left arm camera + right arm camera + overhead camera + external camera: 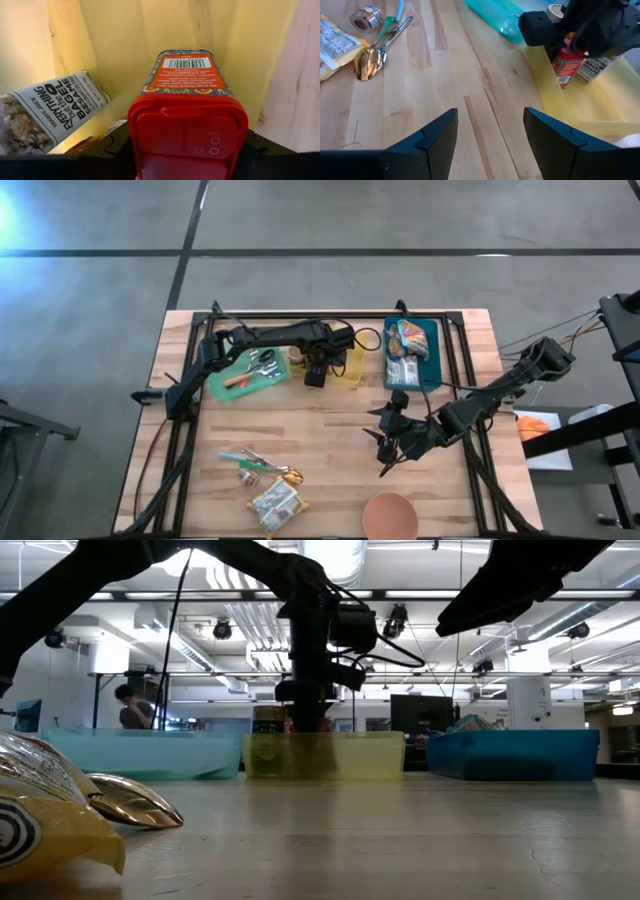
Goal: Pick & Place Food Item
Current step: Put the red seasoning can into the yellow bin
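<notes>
Near the table's (330,435) far edge, inside the yellow bin (352,367), the left gripper (316,375) grasps a red-lidded spice tin (187,105) beside a seasoning jar (47,110). Right gripper (490,135) hovers unclenched, mid-table.

Count on the counter (330,430): three bins, namely one green bin (222,383), one yellow bin (350,366) and one blue bin (432,370). One pink bowl (390,516). One gold spoon (368,62). Two seasoning containers in the yellow bin: one red-lidded tin (187,102), one bagel-seasoning jar (47,112).
</notes>
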